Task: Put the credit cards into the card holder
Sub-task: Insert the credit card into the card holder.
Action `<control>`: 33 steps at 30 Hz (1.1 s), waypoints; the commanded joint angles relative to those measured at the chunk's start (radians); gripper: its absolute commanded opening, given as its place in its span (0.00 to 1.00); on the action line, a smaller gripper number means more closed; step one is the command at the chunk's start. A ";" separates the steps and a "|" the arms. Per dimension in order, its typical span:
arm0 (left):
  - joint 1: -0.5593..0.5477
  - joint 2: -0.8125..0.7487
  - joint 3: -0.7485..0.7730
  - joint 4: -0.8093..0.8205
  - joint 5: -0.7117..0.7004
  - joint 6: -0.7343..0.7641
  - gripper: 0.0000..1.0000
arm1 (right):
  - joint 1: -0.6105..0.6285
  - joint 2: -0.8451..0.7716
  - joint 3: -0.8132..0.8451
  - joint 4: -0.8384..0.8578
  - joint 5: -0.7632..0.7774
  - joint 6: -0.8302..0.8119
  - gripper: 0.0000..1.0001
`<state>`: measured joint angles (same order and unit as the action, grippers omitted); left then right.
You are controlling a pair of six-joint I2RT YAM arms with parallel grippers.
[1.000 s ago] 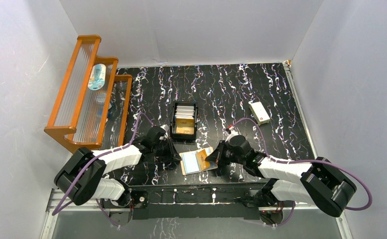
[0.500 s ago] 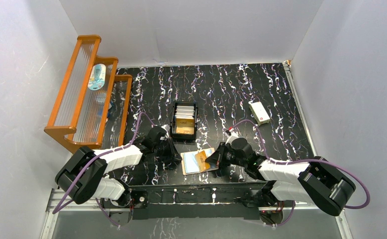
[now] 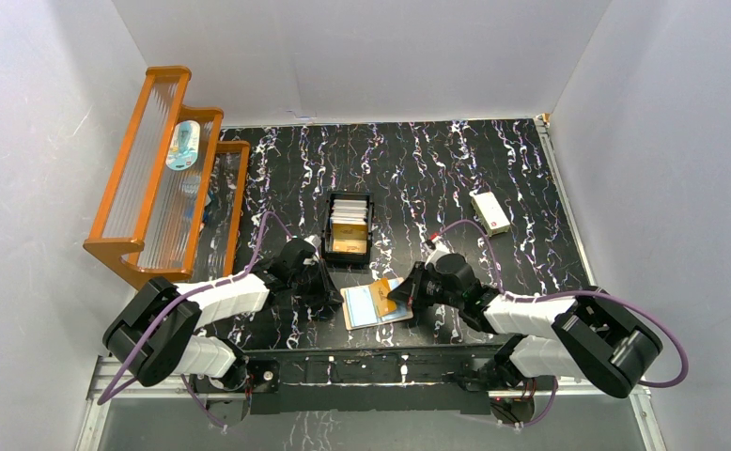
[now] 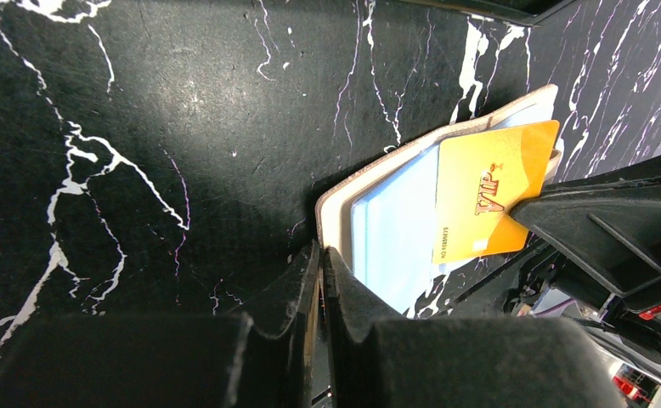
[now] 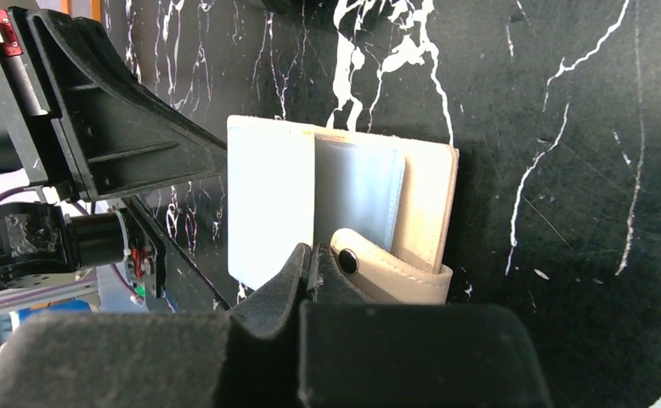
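- Two grippers at work, overhead view: my left gripper (image 3: 334, 303) and right gripper (image 3: 401, 299) flank the small tan leather-look folding card holder (image 3: 360, 310). It lies open on the black white-veined tabletop (image 3: 437, 160), near the arm bases.
- Overhead, item in play: one thin orange-gold plastic card (image 3: 381, 299) lies across the card holder's right half, its outer end at the right gripper.
- Overhead, stock: the other whitish and orange credit cards (image 3: 349, 214) sit in the black divided open tray (image 3: 328, 230), just beyond the card holder.
- Overhead, not concerned: a small white box with a red mark (image 3: 489, 212), well apart to the right, and an orange wooden stepped rack (image 3: 169, 73) at the left wall.
- Left wrist view: the left gripper is clenched, its tips touching the card holder's cream rim at a corner. I cannot tell whether they nip the leather or only press beside it.
- Left wrist view, card: the orange-gold card lies askew over the bluish clear plastic sleeves (image 4: 395, 229). Most of its face is exposed, and one corner sits under the right gripper's finger.
- Right wrist view: the right gripper is clenched. A pale flat panel meets its fingertips, and I take this for the held card, its colours washed out. The snap tab (image 5: 386, 274) curls unfastened just beside the fingers.
- Progress, my judgement: one card is at the sleeves but not seated. I see no other card filed, and the tray stock is all still to do, so the task is at an early stage.
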<state>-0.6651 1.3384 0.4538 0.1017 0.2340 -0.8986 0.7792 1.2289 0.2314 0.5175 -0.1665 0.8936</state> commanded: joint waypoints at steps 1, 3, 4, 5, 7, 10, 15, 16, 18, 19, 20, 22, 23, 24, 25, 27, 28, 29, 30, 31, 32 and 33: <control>-0.003 0.003 -0.011 -0.085 -0.063 0.013 0.06 | -0.002 0.036 -0.029 0.097 -0.028 0.048 0.00; -0.002 0.002 -0.008 -0.099 -0.079 0.024 0.06 | -0.002 0.036 -0.073 0.164 -0.034 0.115 0.00; -0.002 0.001 -0.008 -0.100 -0.082 0.023 0.06 | -0.003 0.036 -0.082 0.174 -0.033 0.125 0.00; -0.002 0.001 -0.010 -0.100 -0.083 0.023 0.06 | -0.002 0.035 -0.088 0.181 -0.034 0.129 0.00; -0.003 0.004 -0.011 -0.099 -0.084 0.020 0.06 | -0.002 0.035 -0.094 0.180 -0.027 0.132 0.00; -0.002 0.013 -0.007 -0.099 -0.080 0.021 0.06 | -0.003 0.035 -0.110 0.205 -0.013 0.140 0.00; -0.005 0.021 -0.006 -0.096 -0.076 0.017 0.05 | -0.002 0.054 -0.102 0.232 -0.010 0.132 0.00; -0.005 0.020 -0.007 -0.096 -0.076 0.017 0.05 | -0.002 0.061 -0.100 0.237 -0.010 0.131 0.00; -0.006 0.017 -0.007 -0.096 -0.077 0.014 0.05 | -0.003 0.072 -0.096 0.248 -0.010 0.133 0.00; -0.008 0.015 -0.008 -0.096 -0.079 0.012 0.05 | -0.001 0.077 -0.096 0.261 -0.011 0.135 0.00; -0.008 0.014 -0.009 -0.095 -0.078 0.011 0.05 | -0.001 0.081 -0.094 0.268 -0.013 0.137 0.00; -0.008 0.013 -0.009 -0.095 -0.077 0.010 0.05 | -0.001 0.087 -0.090 0.278 -0.021 0.147 0.00; -0.008 0.012 -0.009 -0.096 -0.076 0.010 0.05 | 0.000 0.087 -0.090 0.286 -0.023 0.155 0.00; -0.009 0.012 -0.009 -0.095 -0.076 0.009 0.05 | 0.001 0.086 -0.091 0.292 -0.022 0.163 0.00; -0.010 0.010 -0.011 -0.095 -0.077 0.009 0.06 | 0.002 0.087 -0.092 0.298 -0.020 0.168 0.00; -0.011 0.007 -0.013 -0.094 -0.078 0.009 0.05 | 0.004 0.093 -0.091 0.311 -0.016 0.171 0.00; -0.011 0.007 -0.013 -0.094 -0.078 0.007 0.06 | 0.004 0.099 -0.088 0.314 -0.017 0.172 0.00; -0.010 0.007 -0.015 -0.095 -0.077 0.007 0.05 | 0.004 0.104 -0.087 0.319 -0.019 0.178 0.00; -0.013 0.006 -0.014 -0.095 -0.076 0.007 0.05 | 0.005 0.109 -0.088 0.331 -0.024 0.185 0.00; -0.013 0.005 -0.014 -0.095 -0.074 0.007 0.05 | 0.006 0.114 -0.091 0.345 -0.028 0.195 0.00; -0.013 0.004 -0.014 -0.096 -0.074 0.007 0.05 | 0.008 0.117 -0.092 0.353 -0.028 0.204 0.00; -0.014 0.003 -0.015 -0.096 -0.076 0.006 0.06 | 0.011 0.118 -0.093 0.354 -0.027 0.212 0.02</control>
<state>-0.6716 1.3380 0.4538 0.0994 0.2256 -0.9085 0.7803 1.3346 0.1337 0.7937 -0.1902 1.0740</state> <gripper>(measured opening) 0.054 0.011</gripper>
